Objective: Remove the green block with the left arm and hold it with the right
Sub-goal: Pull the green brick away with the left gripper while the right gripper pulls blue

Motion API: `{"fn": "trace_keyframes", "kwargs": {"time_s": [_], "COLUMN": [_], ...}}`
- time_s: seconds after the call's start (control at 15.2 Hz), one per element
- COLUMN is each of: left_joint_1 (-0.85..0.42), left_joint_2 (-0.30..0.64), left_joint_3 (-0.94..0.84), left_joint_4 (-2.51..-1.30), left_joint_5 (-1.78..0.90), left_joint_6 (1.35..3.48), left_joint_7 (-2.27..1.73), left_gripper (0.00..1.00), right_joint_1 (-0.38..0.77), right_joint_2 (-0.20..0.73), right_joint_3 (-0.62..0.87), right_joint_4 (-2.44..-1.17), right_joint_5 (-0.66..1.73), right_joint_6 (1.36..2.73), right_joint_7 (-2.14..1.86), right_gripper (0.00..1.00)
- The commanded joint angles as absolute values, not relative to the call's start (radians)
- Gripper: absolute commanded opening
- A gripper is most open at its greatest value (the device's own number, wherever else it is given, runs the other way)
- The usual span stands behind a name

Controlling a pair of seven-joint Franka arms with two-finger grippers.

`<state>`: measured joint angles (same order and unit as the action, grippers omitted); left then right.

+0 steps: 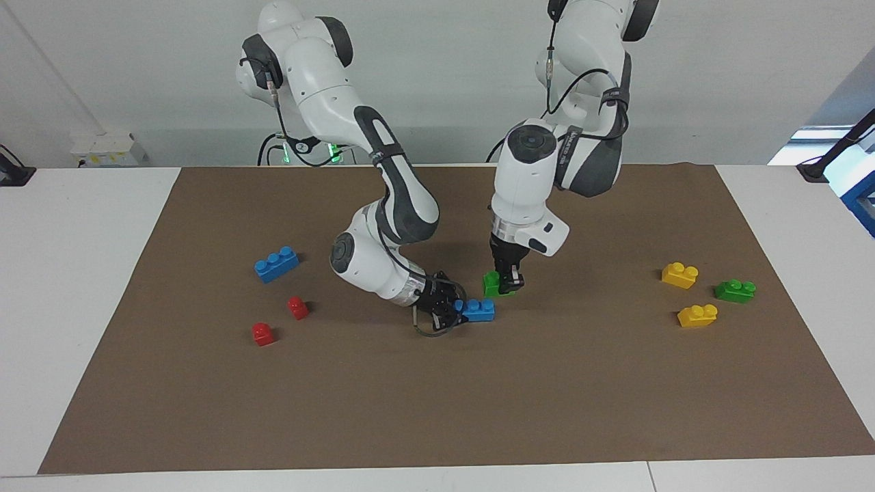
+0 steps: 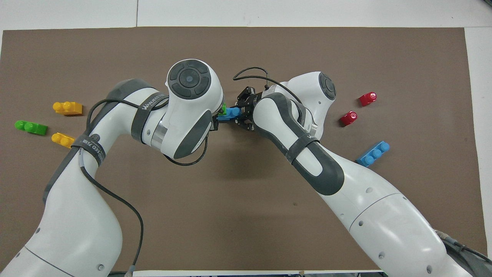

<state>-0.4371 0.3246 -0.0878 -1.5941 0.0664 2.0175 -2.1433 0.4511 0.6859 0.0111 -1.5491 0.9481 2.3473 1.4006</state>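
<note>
The lime-green block [image 1: 490,283] is high over the middle of the brown mat, well above the height of a blue brick [image 1: 479,310]. My left gripper [image 1: 510,281] comes straight down and is shut on the green block. My right gripper [image 1: 459,309] lies low and sideways and is shut on the blue brick's end. I cannot tell whether the two bricks touch. In the overhead view the green block [image 2: 222,109] and the blue brick [image 2: 231,113] show only as slivers between the two wrists. The right gripper [image 2: 242,112] shows there; the left one is hidden under its wrist.
Toward the right arm's end lie a blue three-stud brick [image 1: 276,264] and two red blocks [image 1: 297,307] [image 1: 262,333]. Toward the left arm's end lie two yellow bricks [image 1: 679,275] [image 1: 697,315] and a darker green brick [image 1: 735,290]. The brown mat [image 1: 437,410] covers the table.
</note>
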Motion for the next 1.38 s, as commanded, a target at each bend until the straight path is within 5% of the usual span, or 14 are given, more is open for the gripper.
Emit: {"fn": "trace_keyframes", "kwargs": {"time_s": [0.0, 0.26, 0.72, 1.32], "left_joint_1": [-0.391, -0.325, -0.186, 0.011], "left_joint_2": [0.237, 0.180, 0.117, 0.034], "left_joint_3": [-0.091, -0.086, -0.084, -0.084], "left_joint_4": [-1.609, -1.620, -1.701, -1.914], "left_joint_5": [0.025, 0.015, 0.012, 0.011], "left_joint_6": [1.929, 1.813, 1.732, 1.951], "left_joint_7": [-2.063, -1.857, -1.317, -0.775], "left_gripper": [0.00, 0.00, 0.00, 0.00], "right_joint_1": [0.440, 0.430, 0.322, 0.197], "right_joint_2": [0.669, 0.598, 0.465, 0.405], "right_joint_3": [0.014, 0.002, -0.014, -0.009], "right_joint_4": [-1.548, -1.552, -1.552, -1.626], "right_joint_5": [0.969, 0.911, 0.375, 0.435], "right_joint_6": [2.364, 2.353, 2.140, 2.057], "right_joint_7": [1.420, 1.419, 1.295, 1.157], "right_gripper": [0.00, 0.00, 0.00, 0.00]}}
